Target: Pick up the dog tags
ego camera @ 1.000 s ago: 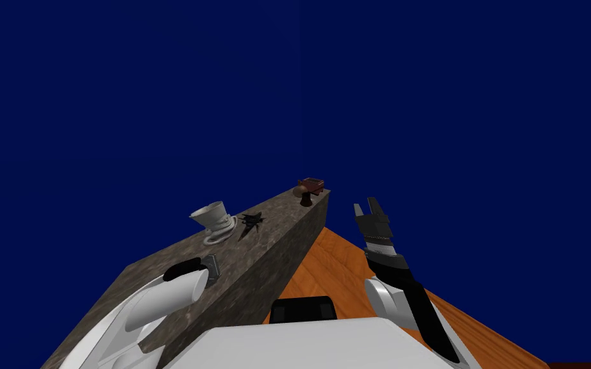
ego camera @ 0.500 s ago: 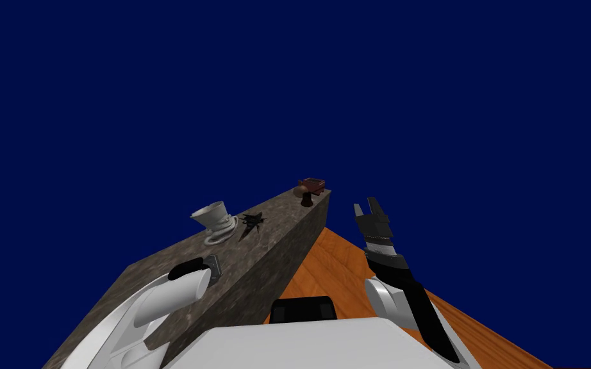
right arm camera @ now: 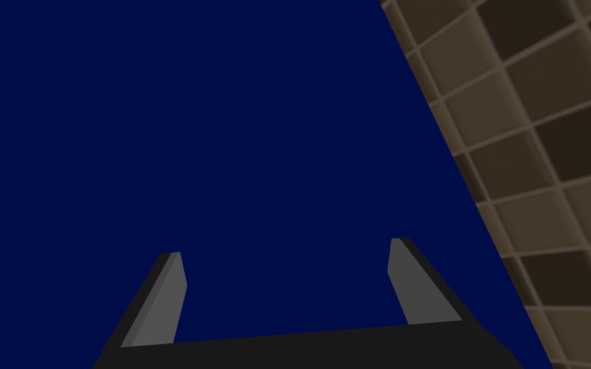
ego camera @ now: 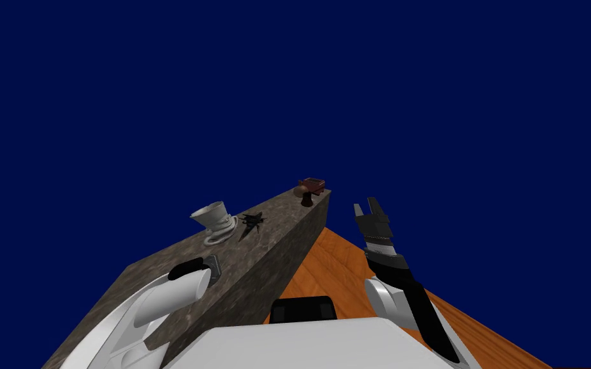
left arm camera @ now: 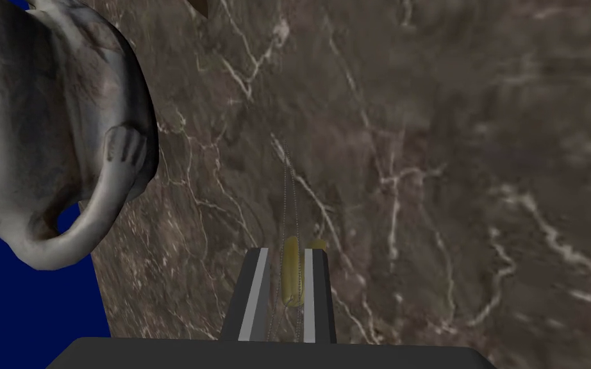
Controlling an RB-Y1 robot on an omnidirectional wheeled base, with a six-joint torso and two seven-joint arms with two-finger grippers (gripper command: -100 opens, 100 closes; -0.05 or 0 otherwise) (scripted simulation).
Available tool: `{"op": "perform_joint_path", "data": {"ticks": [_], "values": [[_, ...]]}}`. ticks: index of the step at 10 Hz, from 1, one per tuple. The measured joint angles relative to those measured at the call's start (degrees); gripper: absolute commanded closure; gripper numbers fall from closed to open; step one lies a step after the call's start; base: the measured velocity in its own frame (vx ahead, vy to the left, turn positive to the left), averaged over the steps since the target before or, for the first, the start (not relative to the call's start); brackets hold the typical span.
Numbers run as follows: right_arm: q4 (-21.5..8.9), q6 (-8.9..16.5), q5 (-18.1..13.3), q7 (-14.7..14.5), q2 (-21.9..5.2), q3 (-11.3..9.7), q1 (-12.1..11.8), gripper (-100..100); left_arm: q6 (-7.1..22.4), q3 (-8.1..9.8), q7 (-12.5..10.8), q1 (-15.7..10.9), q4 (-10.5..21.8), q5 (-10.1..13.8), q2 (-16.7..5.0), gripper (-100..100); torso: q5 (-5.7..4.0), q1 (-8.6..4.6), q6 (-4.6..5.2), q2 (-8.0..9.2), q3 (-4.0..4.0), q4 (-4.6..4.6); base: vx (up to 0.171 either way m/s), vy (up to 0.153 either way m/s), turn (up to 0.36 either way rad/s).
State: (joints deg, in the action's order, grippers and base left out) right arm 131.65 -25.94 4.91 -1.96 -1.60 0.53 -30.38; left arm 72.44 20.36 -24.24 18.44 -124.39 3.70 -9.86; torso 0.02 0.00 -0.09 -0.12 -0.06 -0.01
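The dog tags (left arm camera: 291, 278) are a small yellowish oval tag on a thin chain (left arm camera: 286, 186), lying on a brown marble counter (left arm camera: 448, 160). My left gripper (left arm camera: 286, 252) is down at the counter top, and its two fingers stand on either side of the tag. In the head view the left gripper (ego camera: 212, 269) sits near the counter's (ego camera: 268, 256) near end, with my white forearm behind it. My right gripper (ego camera: 366, 206) hangs in the air to the right of the counter, open and holding nothing (right arm camera: 284, 262).
A grey cup-shaped vessel (ego camera: 211, 216) stands a little beyond my left hand, close beside it in the wrist view (left arm camera: 50, 128). Farther along lie a small dark object (ego camera: 251, 221) and a brown item (ego camera: 310, 187) at the far end. Orange wooden floor (ego camera: 332, 269) lies on the right.
My left forearm has edged slightly forward along the counter. The right arm and the things on the counter have not moved.
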Motion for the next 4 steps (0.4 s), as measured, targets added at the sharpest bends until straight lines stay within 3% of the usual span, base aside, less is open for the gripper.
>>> {"op": "perform_joint_path", "data": {"ticks": [1, 3, 4], "values": [[0.0, 0.0, 0.0, 0.0, 0.0, 0.0, 0.0, 0, 0.0, 0.00, 0.0, 0.0, 0.0, 0.0, 0.0, 100, 0.00, 0.00, 0.00, 0.00, 0.00, 0.00, -0.010, -0.012, -0.019], [0.0, 0.0, 0.0, 0.0, 0.0, 0.0, 0.0, 0, 1.9, 0.06, -0.3, 0.2, -2.0, 0.0, -0.2, 100, -0.03, -0.10, 0.00, 0.09, 0.06, 0.03, -0.012, -0.012, -0.012], [0.0, 0.0, 0.0, 0.0, 0.0, 0.0, 0.0, 0, 2.1, 0.05, -0.4, 0.2, -2.2, 0.0, -0.2, 0, -0.02, -0.06, 0.00, 0.07, 0.05, 0.02, 0.000, 0.000, 0.000]]}}
